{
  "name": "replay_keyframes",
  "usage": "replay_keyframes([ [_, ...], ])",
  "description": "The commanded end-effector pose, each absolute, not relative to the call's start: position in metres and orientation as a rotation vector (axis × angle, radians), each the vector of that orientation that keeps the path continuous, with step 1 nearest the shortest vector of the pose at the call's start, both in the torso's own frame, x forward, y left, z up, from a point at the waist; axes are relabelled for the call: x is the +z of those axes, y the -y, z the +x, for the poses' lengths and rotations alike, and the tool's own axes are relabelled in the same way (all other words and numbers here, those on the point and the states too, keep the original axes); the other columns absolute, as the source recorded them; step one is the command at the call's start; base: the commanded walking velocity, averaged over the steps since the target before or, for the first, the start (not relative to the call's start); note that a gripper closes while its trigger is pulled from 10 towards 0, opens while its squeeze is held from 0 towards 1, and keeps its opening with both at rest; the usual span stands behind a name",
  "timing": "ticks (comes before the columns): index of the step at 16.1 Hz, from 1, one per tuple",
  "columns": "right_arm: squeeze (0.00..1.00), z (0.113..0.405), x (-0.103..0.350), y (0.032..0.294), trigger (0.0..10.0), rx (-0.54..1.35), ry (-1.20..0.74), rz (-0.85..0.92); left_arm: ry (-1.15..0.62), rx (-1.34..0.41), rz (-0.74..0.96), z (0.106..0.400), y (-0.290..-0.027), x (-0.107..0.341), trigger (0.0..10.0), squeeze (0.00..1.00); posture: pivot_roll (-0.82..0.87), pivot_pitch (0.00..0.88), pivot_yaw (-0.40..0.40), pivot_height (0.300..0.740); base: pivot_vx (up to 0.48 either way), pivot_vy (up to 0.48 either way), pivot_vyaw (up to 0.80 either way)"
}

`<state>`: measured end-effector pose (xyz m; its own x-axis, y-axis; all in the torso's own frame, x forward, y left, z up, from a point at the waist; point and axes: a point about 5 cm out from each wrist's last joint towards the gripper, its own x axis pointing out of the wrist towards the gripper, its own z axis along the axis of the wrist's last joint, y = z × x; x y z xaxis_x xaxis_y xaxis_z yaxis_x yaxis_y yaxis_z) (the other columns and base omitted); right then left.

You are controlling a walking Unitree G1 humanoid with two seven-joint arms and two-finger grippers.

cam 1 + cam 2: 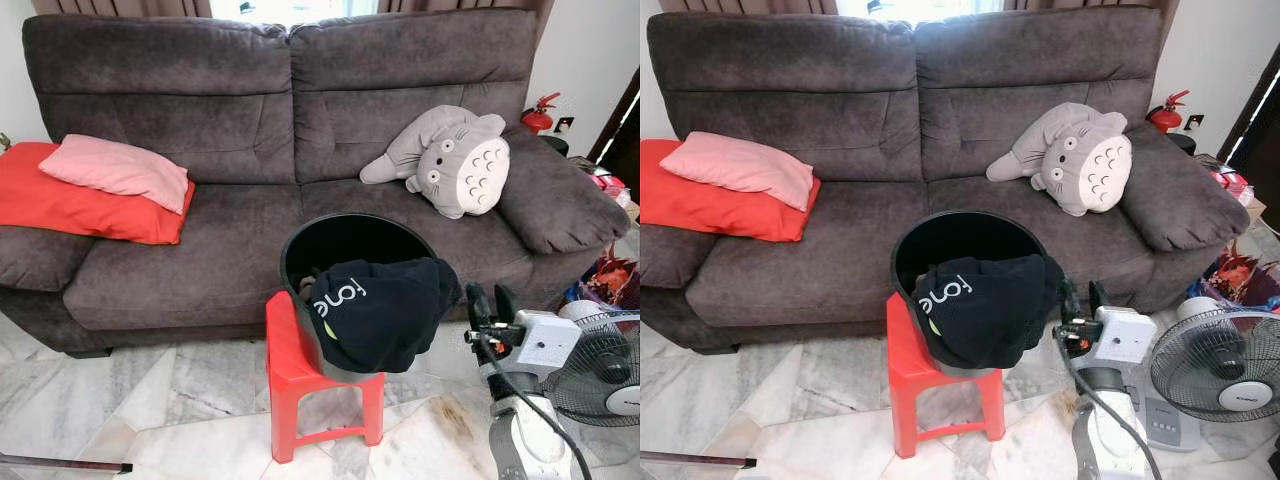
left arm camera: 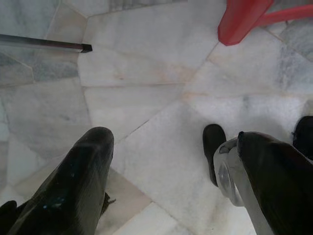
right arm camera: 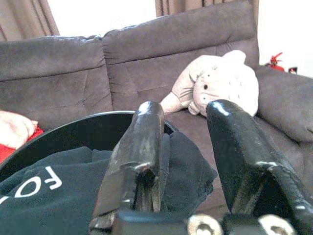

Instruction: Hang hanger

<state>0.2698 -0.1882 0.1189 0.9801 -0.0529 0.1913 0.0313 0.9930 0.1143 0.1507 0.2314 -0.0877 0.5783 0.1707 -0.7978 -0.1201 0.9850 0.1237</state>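
Head cams down at sofa (image 1: 300, 150); wrists: floor (image 2: 146, 98), sofa.

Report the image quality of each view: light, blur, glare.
Both eye views: even daylight, sharp, the window strip above the sofa blown out. Left wrist view: bright marble floor in focus, fingers dark and soft. Right wrist view: window overexposed, plush toy washed out, near fingers blurred.

My right gripper (image 1: 490, 303) hangs with fingers parted just right of the bucket (image 1: 345, 245), which stands on the stool (image 1: 300, 375). A garment (image 1: 385, 310) drapes over the bucket's near rim, closest to my fingers. Beyond the gripper sits the sofa (image 1: 230, 150), with a plush toy (image 1: 450, 160) straight ahead (pillows (image 1: 100, 190) far to its left). A fan (image 1: 600, 365) stands right of the gripper.
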Motion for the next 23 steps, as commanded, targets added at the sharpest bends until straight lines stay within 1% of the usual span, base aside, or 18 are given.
replay_keyframes([
  [1, 0.00, 0.268, 0.125, 0.188, 10.0, -0.050, 0.214, 0.110, -0.945, 0.181, 0.049, 0.145, -0.234, -0.089, 10.0, 0.00, -0.09, 0.013, 0.026, 0.740, 0.000, 0.000, 0.00],
  [5, 0.00, 0.265, 0.129, 0.183, 10.0, -0.032, 0.219, 0.101, -0.910, 0.186, 0.039, 0.149, -0.233, -0.087, 10.0, 0.00, -0.09, 0.000, 0.029, 0.740, 0.000, 0.000, 0.00],
  [9, 0.00, 0.264, 0.129, 0.183, 10.0, -0.022, 0.205, 0.083, -0.863, 0.168, 0.037, 0.162, -0.230, -0.082, 10.0, 0.00, -0.10, 0.000, 0.031, 0.740, 0.000, 0.000, 0.00],
  [13, 0.00, 0.263, 0.128, 0.181, 10.0, -0.010, 0.190, 0.085, -0.842, 0.153, 0.039, 0.167, -0.226, -0.080, 10.0, 0.00, -0.10, 0.000, 0.032, 0.740, 0.000, 0.000, 0.00],
  [20, 0.00, 0.262, 0.126, 0.178, 10.0, 0.010, 0.168, 0.086, -0.812, 0.142, 0.042, 0.175, -0.222, -0.076, 10.0, 0.00, -0.10, 0.000, 0.030, 0.740, 0.254, 0.000, 0.00],
  [21, 0.00, 0.261, 0.126, 0.175, 10.0, 0.034, 0.169, 0.065, -0.807, 0.139, 0.042, 0.176, -0.221, -0.076, 10.0, 0.00, -0.10, 0.000, 0.029, 0.740, 0.281, 0.000, 0.00],
  [23, 0.00, 0.261, 0.127, 0.175, 10.0, 0.035, 0.167, 0.069, -0.803, 0.138, 0.042, 0.177, -0.221, -0.075, 10.0, 0.00, -0.10, 0.000, 0.029, 0.740, 0.291, 0.000, 0.57],
])
